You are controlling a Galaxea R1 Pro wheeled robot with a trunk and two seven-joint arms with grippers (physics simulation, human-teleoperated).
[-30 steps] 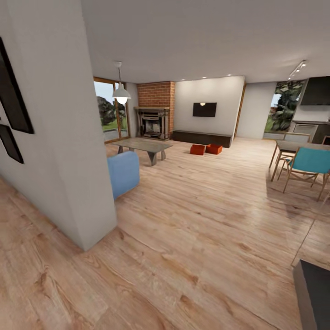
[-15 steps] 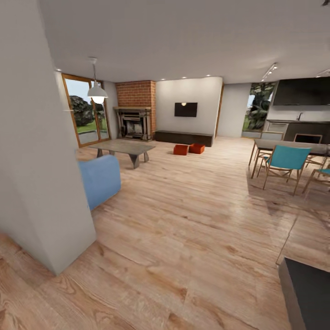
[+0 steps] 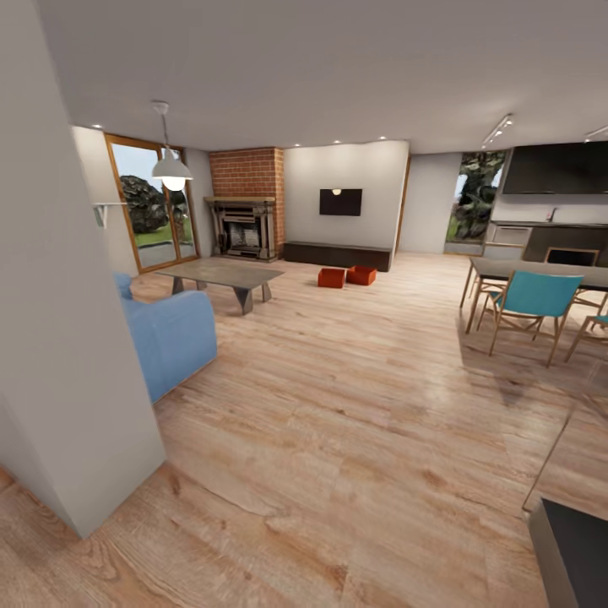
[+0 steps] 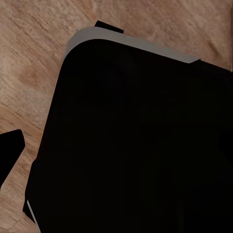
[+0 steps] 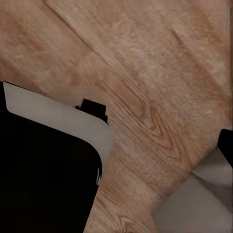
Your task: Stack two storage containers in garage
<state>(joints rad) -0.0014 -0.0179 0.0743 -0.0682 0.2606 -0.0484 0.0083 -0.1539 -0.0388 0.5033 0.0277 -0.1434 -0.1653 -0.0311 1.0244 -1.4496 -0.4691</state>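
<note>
1. the two bins (image 3: 347,276) sit side by side on the wood floor (image 3: 355,405) at the far end of the living room, just in front of the low cabinet (image 3: 336,254) under the tv (image 3: 340,202). nothing is picked up yet, so in my judgement the whole carrying job lies ahead.
2. neither gripper's fingers can be made out: the wrist views look down on planks and a dark body with a pale rim, probably the robot's own base. i cannot tell whether either hand is apart or together.
3. nearest hazard: the white wall corner (image 3: 76,397) stands close on the left. a turn cut too tight could scrape the base or left arm against it.
4. the blue sofa (image 3: 169,333) and coffee table (image 3: 224,277) line the left of the route; the dining table (image 3: 540,274) and teal chair (image 3: 528,300) line the right. the middle lane looks wide, but drifting either way risks a bump.
5. a dark block (image 3: 574,553) sits low at the right, near the robot, and could catch the base on a rightward swing.
6. the bins are touching or nearly so. arriving too fast or off-centre could shove one into the other or against the cabinet, spoiling the grasp.
7. from this far away their rims and tilt are too small to judge, so any grasp plan would be premature.
</note>
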